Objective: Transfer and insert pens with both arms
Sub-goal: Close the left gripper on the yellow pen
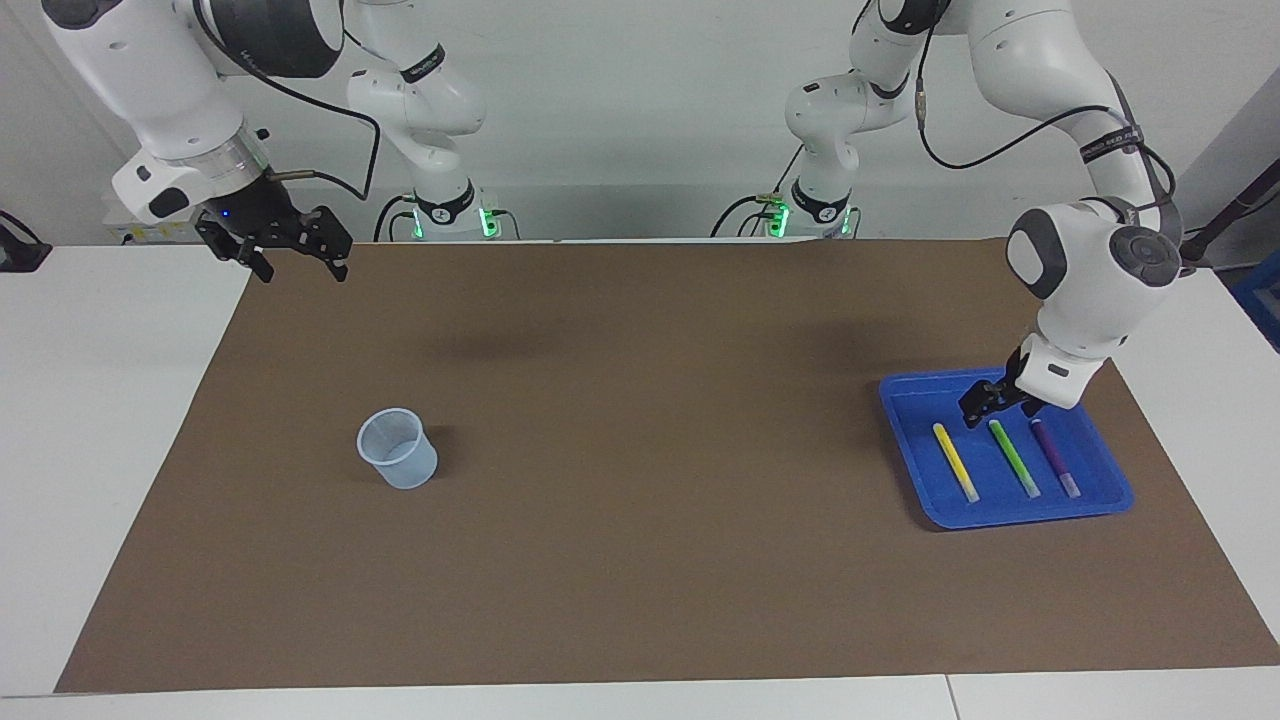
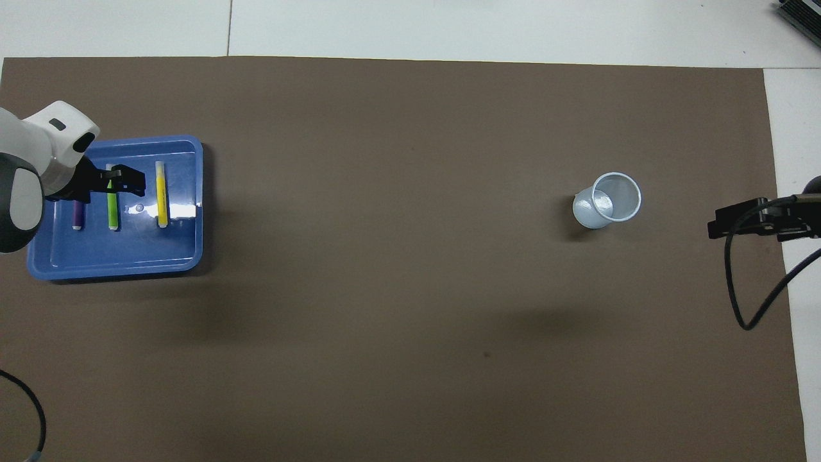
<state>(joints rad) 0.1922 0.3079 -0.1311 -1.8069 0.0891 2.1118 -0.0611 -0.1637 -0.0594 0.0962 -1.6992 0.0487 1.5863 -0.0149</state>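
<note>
Brown mat [image 1: 640, 500] | left pincer [image 1: 985, 405] wide, hiding green pen [image 1: 1014, 458] tip | right pincer [image 1: 300, 255] wide

Three pens lie in one blue tray [image 1: 1000, 515]: one yellow pen [image 1: 955, 461], one green pen [image 1: 1013, 458], one purple pen [image 1: 1055, 458]. One translucent cup [image 1: 398, 449] stands on one brown mat [image 1: 640, 580].

White jointed arms [image 1: 1050, 60], black cables [image 1: 300, 100]
</note>
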